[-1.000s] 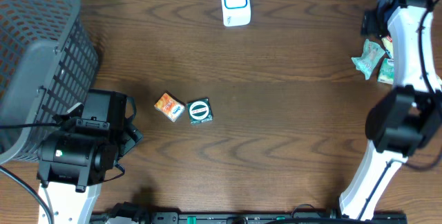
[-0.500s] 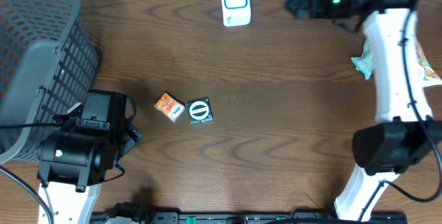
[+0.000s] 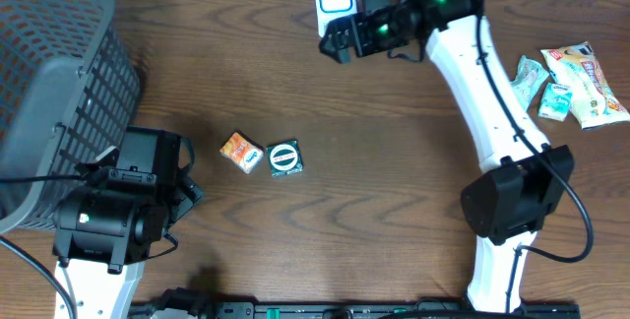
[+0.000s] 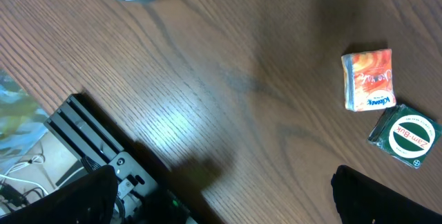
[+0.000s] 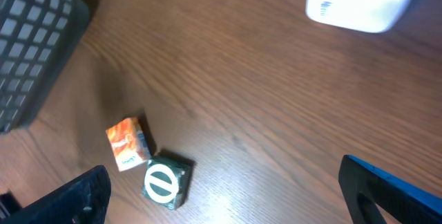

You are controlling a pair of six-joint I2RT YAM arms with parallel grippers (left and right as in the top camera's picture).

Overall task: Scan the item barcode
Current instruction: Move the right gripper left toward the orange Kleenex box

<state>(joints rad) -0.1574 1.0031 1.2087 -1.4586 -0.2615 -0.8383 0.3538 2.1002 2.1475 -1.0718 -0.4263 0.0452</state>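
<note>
Right gripper (image 3: pixel 343 41): jaws fully apart, nothing between them, held over the table (image 3: pixel 394 211). Left gripper (image 3: pixel 189 176): jaws likewise apart and empty.

Basket (image 3: pixel 49 63): grey mesh, just behind the left gripper's arm and well apart from the right gripper.

Packets (image 3: pixel 576 83): several in a loose group, well out to the far side of the right arm from its gripper.

Scanner (image 3: pixel 335 4): white with a blue-edged window, just beside the right gripper. In the right wrist view it lies ahead of the jaws, off to one side.

Tin (image 3: pixel 284 159): green, round white label up, between the two grippers and nearer the left one.

Box (image 3: pixel 240 151): orange, just beside or touching the tin, on the side facing the left gripper.
</note>
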